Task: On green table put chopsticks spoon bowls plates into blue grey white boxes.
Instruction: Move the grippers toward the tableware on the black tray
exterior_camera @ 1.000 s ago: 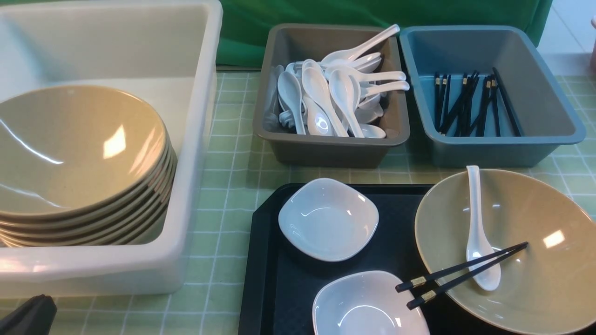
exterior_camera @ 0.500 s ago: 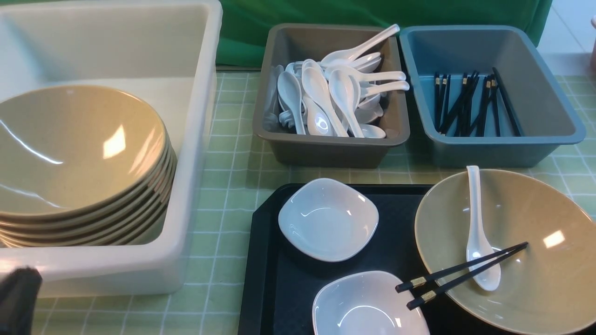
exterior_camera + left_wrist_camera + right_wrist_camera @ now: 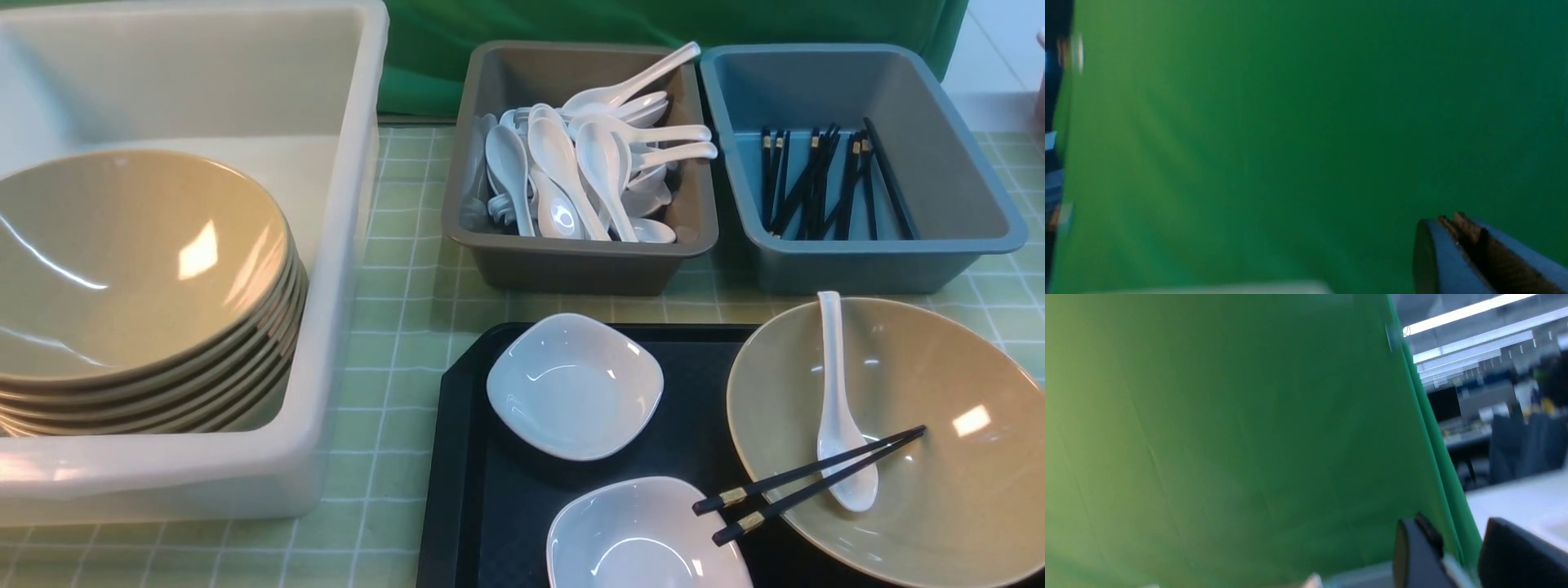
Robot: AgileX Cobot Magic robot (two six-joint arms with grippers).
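Note:
A tan bowl (image 3: pixel 955 506) sits on the right of the black tray (image 3: pixel 482 490). A white spoon (image 3: pixel 841 408) lies in it, and a pair of black chopsticks (image 3: pixel 808 483) rests across its rim. Two white plates (image 3: pixel 575 385) (image 3: pixel 645 539) sit on the tray. The white box (image 3: pixel 359 204) holds a stack of tan bowls (image 3: pixel 139 269). The grey box (image 3: pixel 571 269) holds spoons, the blue box (image 3: pixel 865 269) chopsticks. Neither gripper shows in the front view. My left gripper (image 3: pixel 1449 220) is shut and empty. My right gripper (image 3: pixel 1453 531) is open and empty. Both face a green backdrop.
The green table (image 3: pixel 408 310) shows between the white box and the tray. A green curtain (image 3: pixel 653 20) hangs behind the boxes. The three boxes stand along the back, the tray at the front right.
The dark gripper part at the lower left corner of the front view has moved out of view. The dishes and boxes have not moved.

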